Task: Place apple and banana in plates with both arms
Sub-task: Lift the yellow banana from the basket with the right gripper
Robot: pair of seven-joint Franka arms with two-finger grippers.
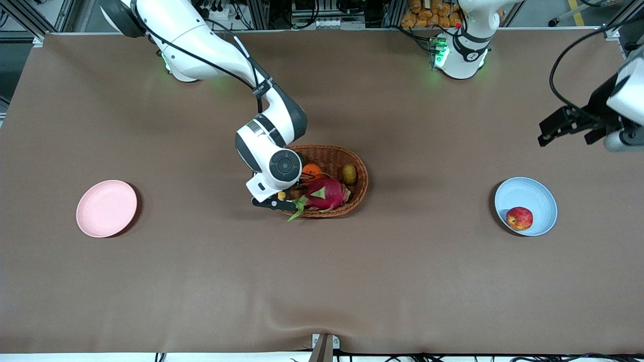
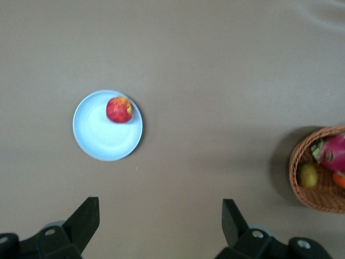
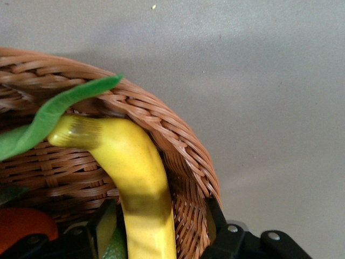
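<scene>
Wicker basket (image 1: 329, 180) sits mid-table, a bit toward the robots' edge, and the right gripper (image 1: 274, 203) is dipped into its rim on the right arm's side. In the right wrist view the fingers (image 3: 103, 226) straddle the banana (image 3: 135, 178), one on each side of it, but I can't tell whether they've actually closed on it. The banana leans up against the inside wall of the basket with its tip near the rim, under a green leaf of the dragon fruit (image 1: 324, 193), which probably explains coming in from the edge.

The apple (image 1: 519, 218) already lies in the blue plate (image 1: 538, 193), near the left arm's end of the table, close to the plate's rim on the front-camera side. So that half looks done. The left gripper (image 2: 161, 221) waits up over that end of the table, jaws spread wide with nothing between them.

The pink plate (image 1: 106, 208) near the right arm's end has no fruit in it, presumably meant for the banana.

Hard to see: in the front view the right arm's wrist covers nearly all of the banana, just a yellow speck shows. An orange (image 1: 312, 170) peeks out beside it, half hidden too.
</scene>
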